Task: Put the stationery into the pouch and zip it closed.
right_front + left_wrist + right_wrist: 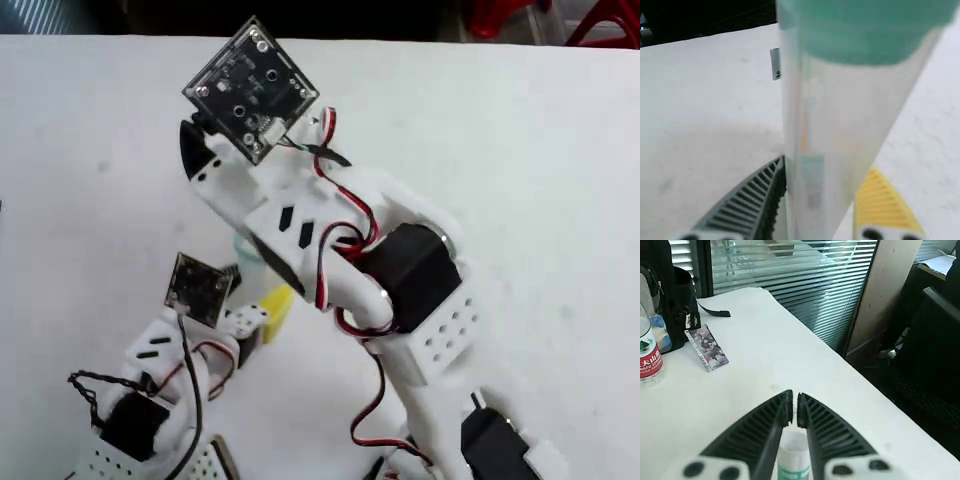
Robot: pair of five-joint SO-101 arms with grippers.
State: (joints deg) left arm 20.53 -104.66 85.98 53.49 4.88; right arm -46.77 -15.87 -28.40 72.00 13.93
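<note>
Your left pincer (pixel 826 167) is clamped on the clear teal-capped tube (pixel 840 100), with the grey finger (pixel 755 195) on one side and the yellow finger (pixel 880 200) on the other. The tube is held above the white table (pixel 700 125). Your right pincer (pixel 794 399) is just over that tube, jaws narrowed to a sliver and gripping nothing. A bottle (pixel 647 350) and a black bag (pixel 675 295) are at the table's far end.

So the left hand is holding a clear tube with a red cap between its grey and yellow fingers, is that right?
Not quite: the cap is teal, not red. The left wrist view shows the left hand holding the clear tube between its grey and yellow fingers, with the teal cap at the tube's far end.
</note>
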